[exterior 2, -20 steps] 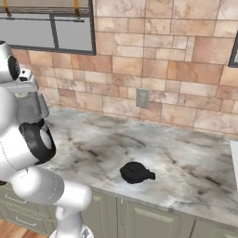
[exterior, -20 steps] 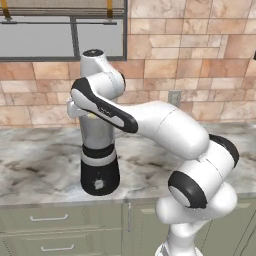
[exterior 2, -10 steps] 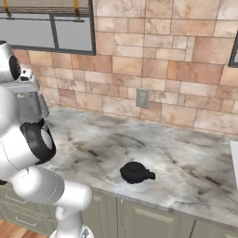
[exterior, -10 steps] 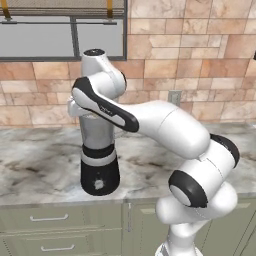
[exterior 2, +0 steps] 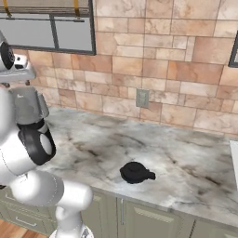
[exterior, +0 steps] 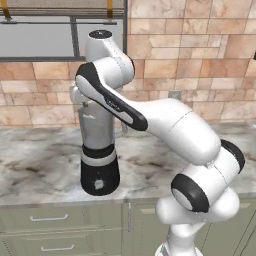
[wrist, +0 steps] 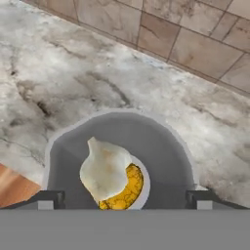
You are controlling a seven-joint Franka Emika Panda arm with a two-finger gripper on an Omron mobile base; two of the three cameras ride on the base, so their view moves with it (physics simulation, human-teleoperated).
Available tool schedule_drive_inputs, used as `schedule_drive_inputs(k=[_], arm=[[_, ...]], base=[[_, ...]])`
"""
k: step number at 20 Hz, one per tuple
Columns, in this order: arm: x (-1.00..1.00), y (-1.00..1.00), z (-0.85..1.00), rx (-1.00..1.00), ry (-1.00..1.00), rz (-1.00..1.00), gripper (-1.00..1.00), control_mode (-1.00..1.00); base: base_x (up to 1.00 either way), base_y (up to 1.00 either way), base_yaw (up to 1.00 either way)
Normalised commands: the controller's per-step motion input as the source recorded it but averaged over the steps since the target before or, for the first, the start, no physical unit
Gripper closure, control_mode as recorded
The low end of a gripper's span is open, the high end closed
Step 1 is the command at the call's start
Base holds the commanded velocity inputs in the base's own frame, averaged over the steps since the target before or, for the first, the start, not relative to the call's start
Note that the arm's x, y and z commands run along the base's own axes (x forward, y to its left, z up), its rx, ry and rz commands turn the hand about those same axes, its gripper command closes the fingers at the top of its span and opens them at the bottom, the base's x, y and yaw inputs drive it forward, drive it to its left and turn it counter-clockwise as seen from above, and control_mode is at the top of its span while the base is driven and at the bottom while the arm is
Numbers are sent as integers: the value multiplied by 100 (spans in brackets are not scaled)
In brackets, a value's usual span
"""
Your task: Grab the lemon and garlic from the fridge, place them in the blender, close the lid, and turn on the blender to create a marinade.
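Straight below my end effector (wrist: 125, 199), in the hand view, the open mouth of the translucent grey blender jar (wrist: 63, 161) looks up at me. Inside it lie the pale, papery white garlic bulb (wrist: 104, 169) and, touching it and partly under it, the yellow lemon (wrist: 128, 189). My two dark fingertips (wrist: 46, 199) stand wide apart, one at each side of the jar's rim, gripping nothing.

The left base view shows what the hand view cannot: the whole countertop blender with its round black base, front knob and silver-grey band (exterior: 99, 169) stands upright on the grey-veined marble worktop (exterior: 40, 170), in front of the tan brick wall (exterior: 200, 50). My white arm bends over the top of the jar and hides its rim, so the garlic and lemon cannot be seen from there. Pale green cabinet drawers (exterior: 50, 220) sit under the worktop, below the blender.

The right base view adds the small round black lid with a raised knob (exterior 2: 135, 172), lying on the worktop well apart from the blender, near the worktop's front edge. A grey wall outlet (exterior 2: 142, 98) sits on the brick above and behind the lid.
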Motion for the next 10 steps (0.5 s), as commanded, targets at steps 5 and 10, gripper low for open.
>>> schedule_drive_inputs(k=[5, 10], arm=[[-38, -59, 67, 3, -17, 0, -100, -100], [-38, -100, 43, 4, -16, 3, -100, -100]], base=[[0, 0, 0], [0, 0, 0]])
